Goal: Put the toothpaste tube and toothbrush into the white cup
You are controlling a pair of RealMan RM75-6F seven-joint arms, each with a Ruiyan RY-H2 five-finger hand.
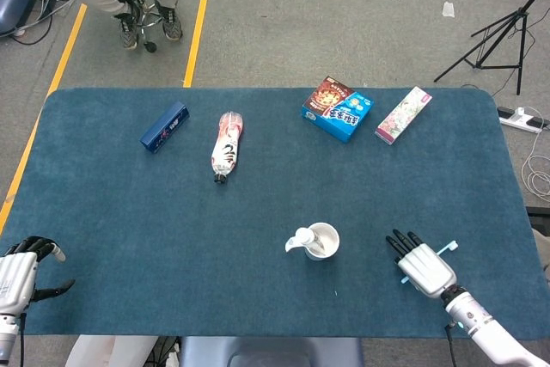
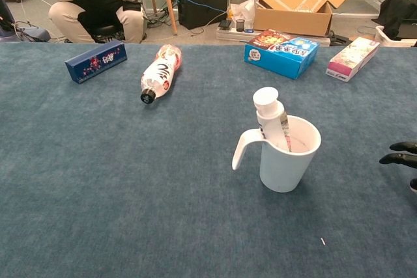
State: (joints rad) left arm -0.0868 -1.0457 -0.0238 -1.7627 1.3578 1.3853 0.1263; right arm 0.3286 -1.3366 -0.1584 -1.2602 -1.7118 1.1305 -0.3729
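The white cup (image 1: 321,241) (image 2: 287,161) stands upright near the table's front middle, its handle to the left. The toothpaste tube (image 2: 268,112) (image 1: 302,239) stands in it, white cap up, leaning on the rim. The light blue toothbrush (image 1: 447,249) lies on the cloth right of the cup, mostly covered by my right hand (image 1: 423,266). That hand lies flat over it with fingers stretched forward; in the chest view only its dark fingertips (image 2: 401,153) show at the right edge. My left hand (image 1: 19,274) hovers over the front left corner, fingers apart, holding nothing.
At the back of the blue cloth lie a dark blue box (image 1: 164,126), a plastic bottle (image 1: 226,145) on its side, a blue snack box (image 1: 337,109) and a pink box (image 1: 403,114). A person sits beyond the far edge.
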